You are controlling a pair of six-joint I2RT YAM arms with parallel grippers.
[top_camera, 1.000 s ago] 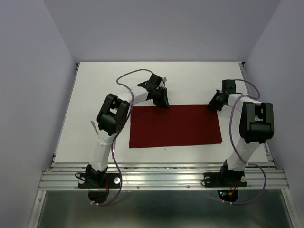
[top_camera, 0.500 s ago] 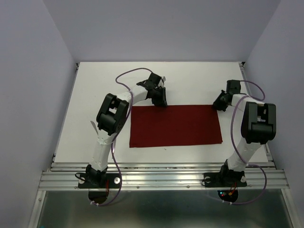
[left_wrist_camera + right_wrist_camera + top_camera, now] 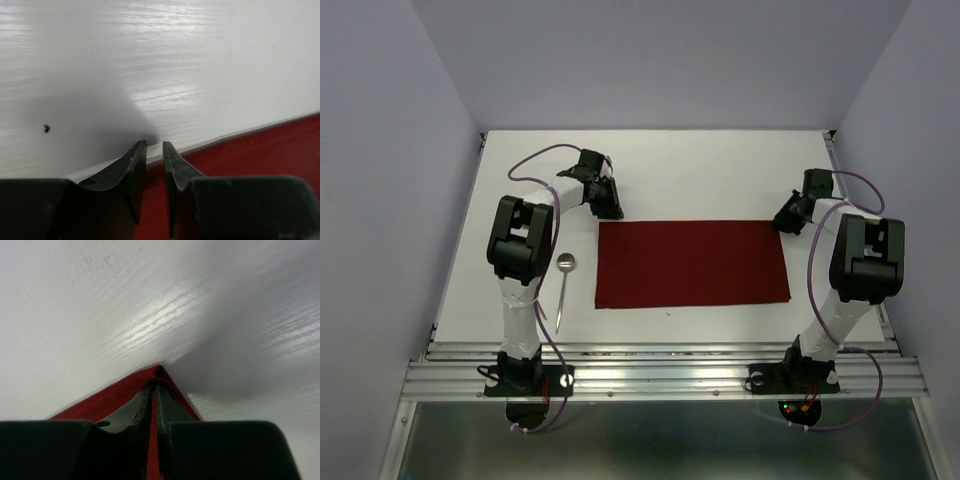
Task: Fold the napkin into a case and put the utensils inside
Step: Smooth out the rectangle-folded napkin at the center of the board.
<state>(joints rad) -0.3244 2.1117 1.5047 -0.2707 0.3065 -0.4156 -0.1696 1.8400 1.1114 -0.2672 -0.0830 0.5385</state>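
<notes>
You've got 1 napkin (image 3: 692, 264) on the white table (image 3: 720, 165), dark red and plain, lying flat as 1 wide rectangle in the middle, not folded into a case yet. Its long edges run left to right across your top view.

Left of it, well apart from the cloth, there's 1 spoon (image 3: 563, 285). The round bowl points away from the bases, and the handle runs back toward the near edge beside your left arm's upright link. That's the only utensil you can count for sure; anything else down there is too small to tell.

Your left gripper (image 3: 154, 146) sits at the napkin's far left corner. Its 2 fingers are a narrow slit apart with nothing between them, and the tips are right over the cloth's far edge. On the bare table beyond it there's 1 dark speck (image 3: 46, 128).

Your right gripper (image 3: 156, 384) is at the far right corner. Its 2 fingers are pressed almost together, pinching the tip of that corner, with a thin line of red showing between them.

2 arms are in view, each with 1 purple cable looping off it
</notes>
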